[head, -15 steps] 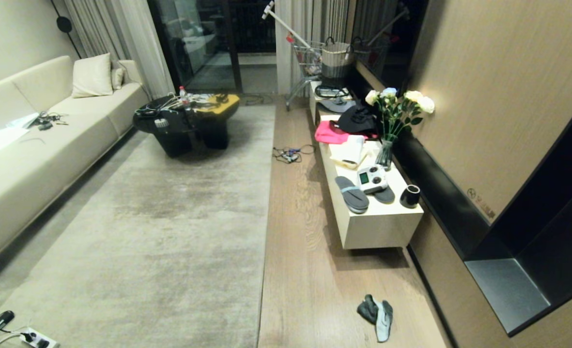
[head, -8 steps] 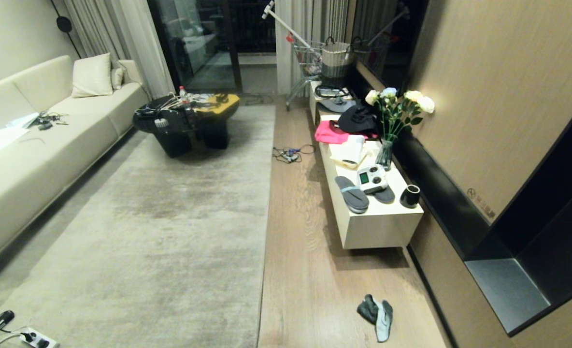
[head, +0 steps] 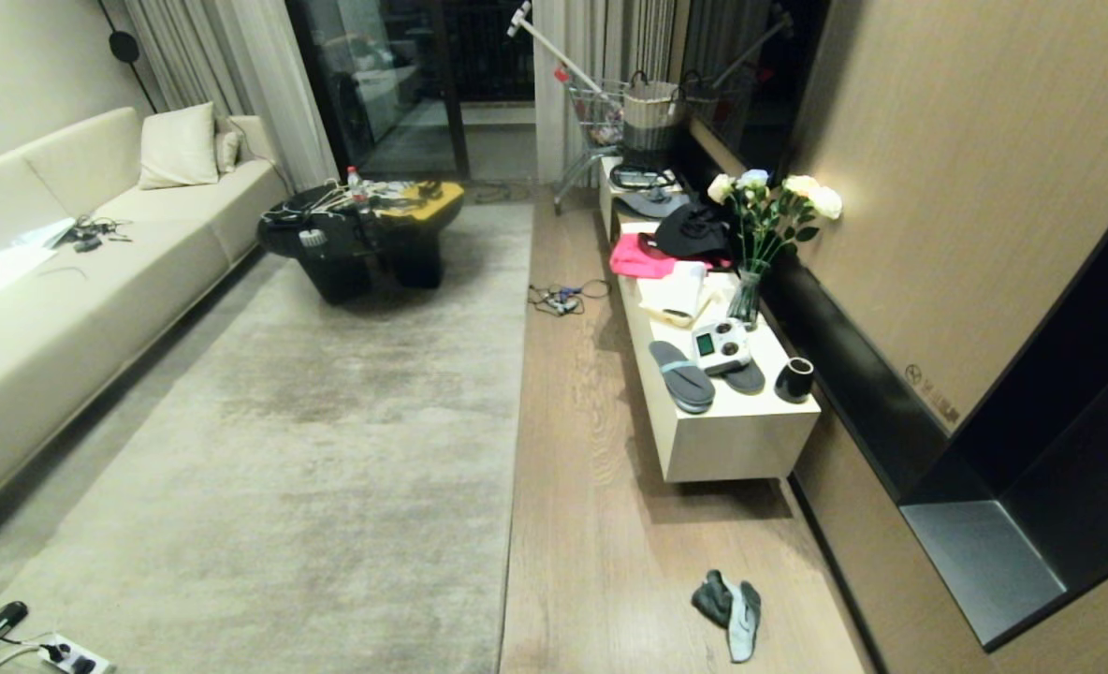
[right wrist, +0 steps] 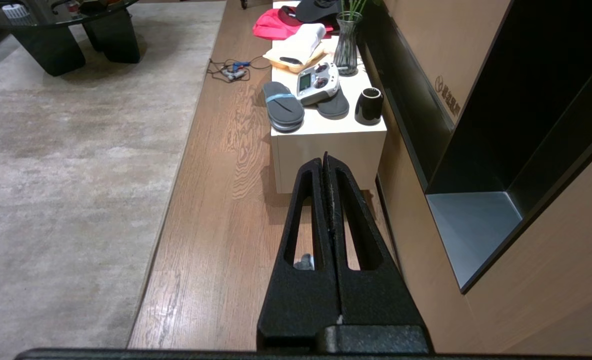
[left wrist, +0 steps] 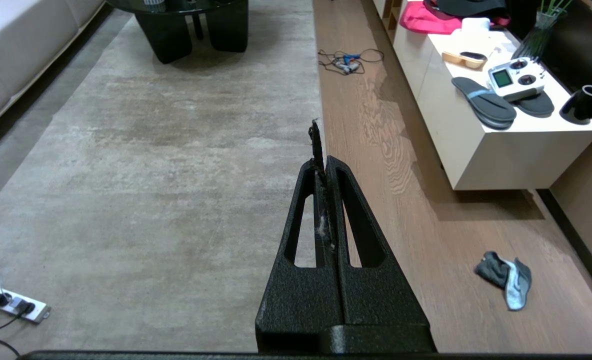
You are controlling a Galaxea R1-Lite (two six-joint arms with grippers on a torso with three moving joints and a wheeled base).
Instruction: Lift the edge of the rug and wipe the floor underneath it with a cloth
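Both arms hang clear of the floor, and neither shows in the head view. The left gripper is pinched closed on nothing, its tip over the rug edge, with the cloth well apart from it on bare planks. The right gripper is closed and empty too, the cloth peeking through its finger slot. The cloth lies crumpled, dark grey with a paler side up, near the cabinet.

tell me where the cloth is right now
The cloth lies crumpled on the wood floor at the head view's lower right, between the rug edge and the wall, nearer than the white cabinet.
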